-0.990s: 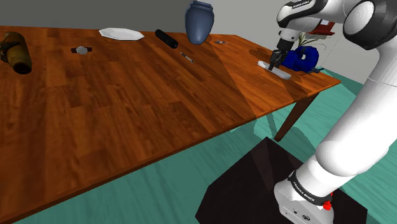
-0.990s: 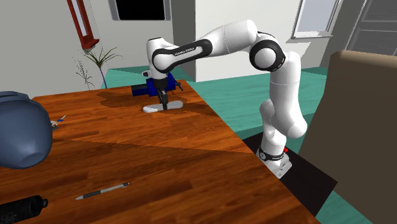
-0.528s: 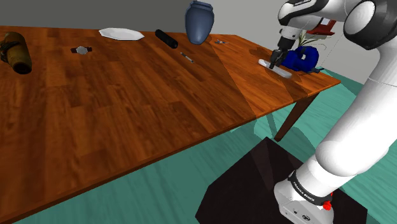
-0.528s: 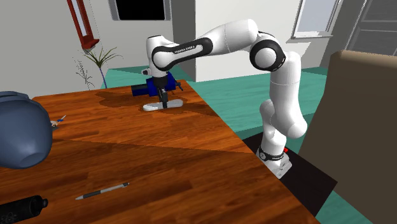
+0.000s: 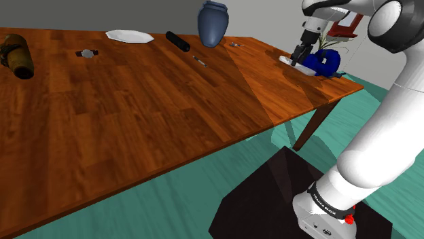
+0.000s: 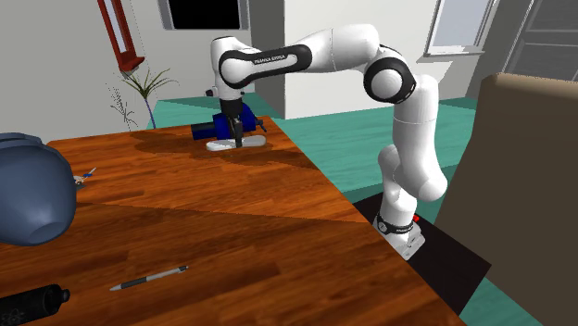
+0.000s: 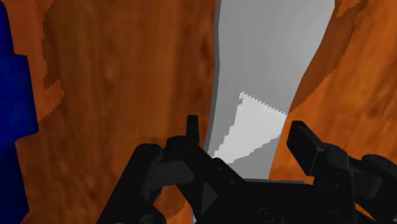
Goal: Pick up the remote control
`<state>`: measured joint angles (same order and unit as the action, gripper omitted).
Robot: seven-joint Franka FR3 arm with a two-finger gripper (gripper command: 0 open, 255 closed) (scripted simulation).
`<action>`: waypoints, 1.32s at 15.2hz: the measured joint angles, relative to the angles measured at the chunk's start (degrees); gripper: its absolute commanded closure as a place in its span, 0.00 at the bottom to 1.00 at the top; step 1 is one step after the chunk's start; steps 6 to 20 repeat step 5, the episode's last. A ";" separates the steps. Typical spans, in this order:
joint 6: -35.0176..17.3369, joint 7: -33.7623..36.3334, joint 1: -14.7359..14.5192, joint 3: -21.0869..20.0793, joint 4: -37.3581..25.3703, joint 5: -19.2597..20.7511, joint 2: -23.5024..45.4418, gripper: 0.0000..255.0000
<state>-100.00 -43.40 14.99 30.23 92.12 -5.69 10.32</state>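
The remote control (image 5: 287,60) is a flat pale grey-white slab. My black gripper (image 5: 297,56) is shut on it near its middle and holds it a little above the wooden table (image 5: 136,102), near the far corner. In the second exterior view the remote (image 6: 220,145) hangs under the gripper (image 6: 237,142), with its shadow on the wood beneath. The wrist view shows the remote (image 7: 273,51) running out from between the fingers (image 7: 191,129) of the gripper (image 7: 248,137).
A blue object (image 5: 321,63) sits just behind the remote by the table's corner. Farther back stand a blue vase (image 5: 212,22), a black cylinder (image 5: 179,41), a pen (image 5: 199,61) and a white plate (image 5: 128,35). A chair back (image 6: 528,185) rises at the second exterior view's right.
The gripper has risen with the remote in it. The remote has left the table top and now hangs closer to the blue object.
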 measured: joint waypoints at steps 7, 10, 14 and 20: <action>3.71 0.03 0.25 0.09 -3.99 -0.11 0.31 1.00; 3.71 0.03 0.25 0.09 -3.99 -0.11 0.31 1.00; 3.71 0.03 0.25 0.09 -3.99 -0.11 0.31 1.00; 3.71 0.03 0.25 0.09 -3.99 -0.11 0.31 1.00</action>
